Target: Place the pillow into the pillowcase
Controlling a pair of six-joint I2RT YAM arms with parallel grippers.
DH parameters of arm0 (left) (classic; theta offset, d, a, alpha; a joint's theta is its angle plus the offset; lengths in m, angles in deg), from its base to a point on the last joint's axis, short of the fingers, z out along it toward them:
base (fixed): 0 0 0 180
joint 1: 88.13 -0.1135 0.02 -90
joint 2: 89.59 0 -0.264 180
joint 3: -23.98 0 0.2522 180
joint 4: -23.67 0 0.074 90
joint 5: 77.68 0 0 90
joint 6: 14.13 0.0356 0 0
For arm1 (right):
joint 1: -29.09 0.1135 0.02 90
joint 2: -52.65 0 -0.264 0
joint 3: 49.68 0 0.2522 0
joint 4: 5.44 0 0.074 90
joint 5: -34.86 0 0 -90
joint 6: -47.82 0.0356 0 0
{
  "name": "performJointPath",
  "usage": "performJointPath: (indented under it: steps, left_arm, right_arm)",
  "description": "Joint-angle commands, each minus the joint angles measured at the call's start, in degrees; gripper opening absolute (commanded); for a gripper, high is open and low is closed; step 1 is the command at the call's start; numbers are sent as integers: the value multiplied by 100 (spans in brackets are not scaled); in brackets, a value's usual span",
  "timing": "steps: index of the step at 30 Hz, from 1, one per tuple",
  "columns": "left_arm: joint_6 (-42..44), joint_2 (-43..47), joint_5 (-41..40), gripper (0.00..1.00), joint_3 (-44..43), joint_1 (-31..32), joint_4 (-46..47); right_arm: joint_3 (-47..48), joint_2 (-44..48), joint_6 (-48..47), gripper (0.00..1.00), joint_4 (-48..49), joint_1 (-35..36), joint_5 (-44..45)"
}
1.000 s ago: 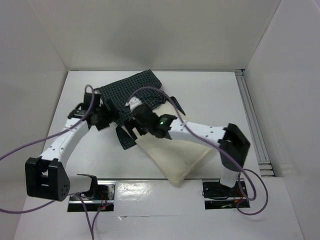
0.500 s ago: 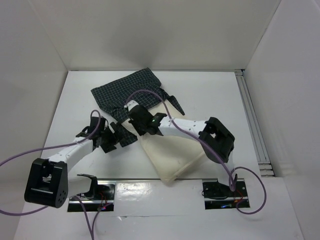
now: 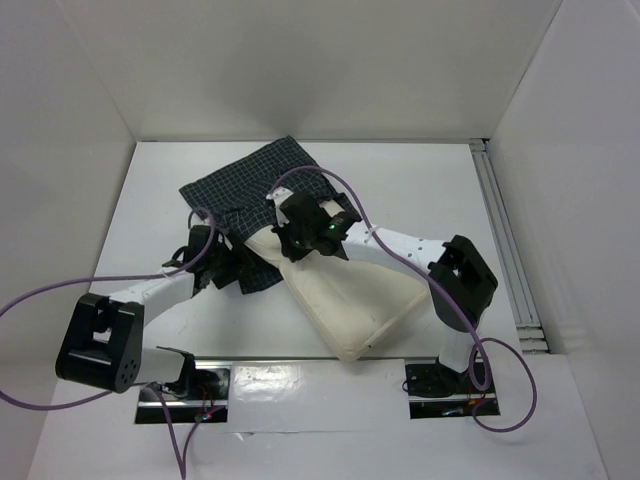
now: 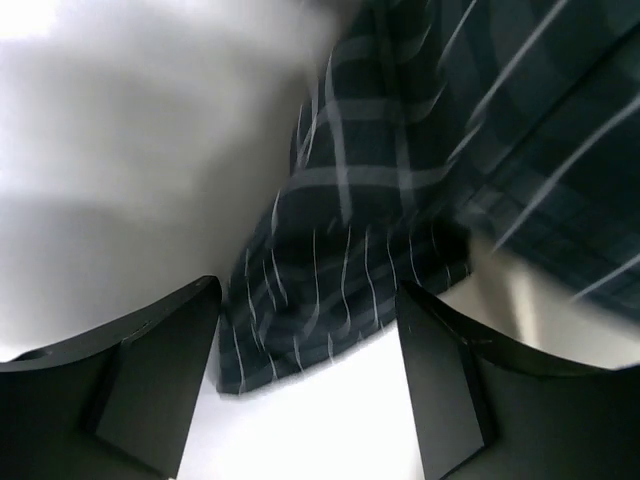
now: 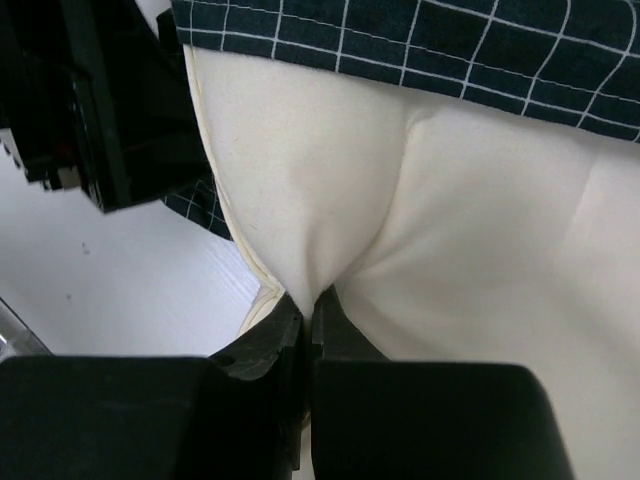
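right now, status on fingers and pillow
right fingers shut, pinching pillow near its edge. left fingers open at pillowcase hem, gripping nothing. pillowcase overlaps pillow's far end; most of it outside.

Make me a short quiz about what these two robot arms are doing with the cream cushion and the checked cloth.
1. True or false: the right claw is pinching a fold of the pillow.
2. Pick one. The left claw is: A) open, with the edge of the pillowcase in front of it; B) shut on the pillow; C) resting at its base, away from both.
3. Fill the gap: most of the pillow lies ____ the pillowcase.

Key: 1 true. 2 A. 3 outside; only its far end sits under the checked edge.
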Motion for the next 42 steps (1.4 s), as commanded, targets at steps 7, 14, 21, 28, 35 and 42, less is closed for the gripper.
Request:
performJointPath:
  steps: [7, 14, 21, 28, 35, 42]
  left_arm:
    - [543, -210, -366, 34, -76, 4, 113]
    - [526, 351, 319, 0, 116, 180, 350]
    - [157, 1696, 1172, 0, 329, 523, 711]
    - [157, 1943, 1753, 0, 275, 768, 773]
    - [95, 2794, 1859, 0, 705, 1234, 203]
    - [156, 3656, 394, 15, 118, 1235, -1889]
  right_arm:
    - [-97, 491, 41, 0, 8, -233, -373]
    - [367, 290, 418, 0, 8, -295, -111]
    - [1807, -264, 709, 0, -246, -356, 769]
    - [3038, -1107, 499, 0, -467, -356, 1034]
    - [3963, -2479, 428, 0, -538, -567, 727]
    - [3217, -1638, 542, 66, -395, -568, -311]
